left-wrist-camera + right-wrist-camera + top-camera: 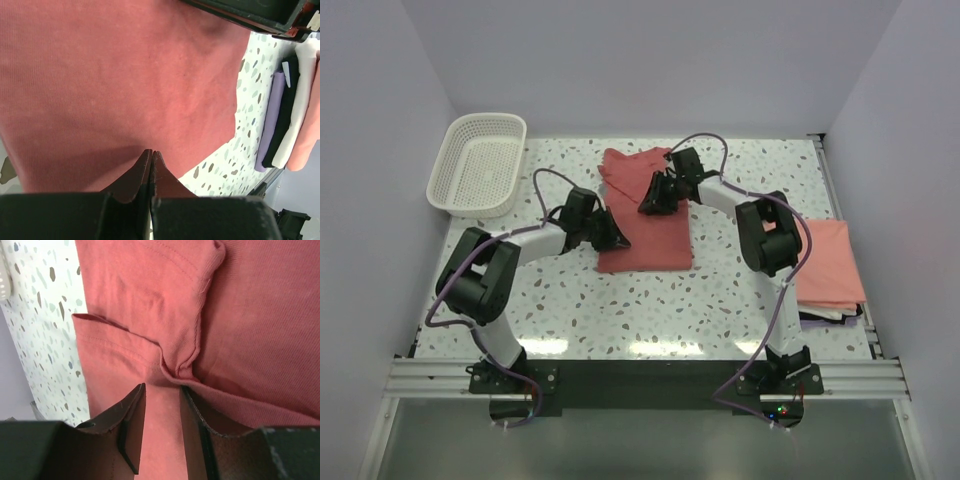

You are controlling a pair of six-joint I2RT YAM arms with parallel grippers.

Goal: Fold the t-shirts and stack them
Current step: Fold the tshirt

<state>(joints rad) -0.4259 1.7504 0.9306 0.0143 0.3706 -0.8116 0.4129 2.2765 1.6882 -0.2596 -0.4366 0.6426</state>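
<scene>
Pale bare walls [650, 60] box me in on three sides, and the white speckled table [720, 310] fills the space between them. At its middle, toward the far edge, lies the dusty red t-shirt [645, 240], partly folded, its upper part rumpled. At the right edge sits a stack of folded clothes [280, 115] topped by the salmon pink t-shirt [825, 262], with white, black and purple layers beneath. The white lattice basket [480, 165] stands in the far left corner. My left claw [151, 152] sits at the red shirt's left edge, fingers pressed tight together; whether any cloth is pinched I cannot tell. My right claw [162, 387] hovers over a crumpled seam near the shirt's top, fingers a narrow way apart, gripping nothing.
</scene>
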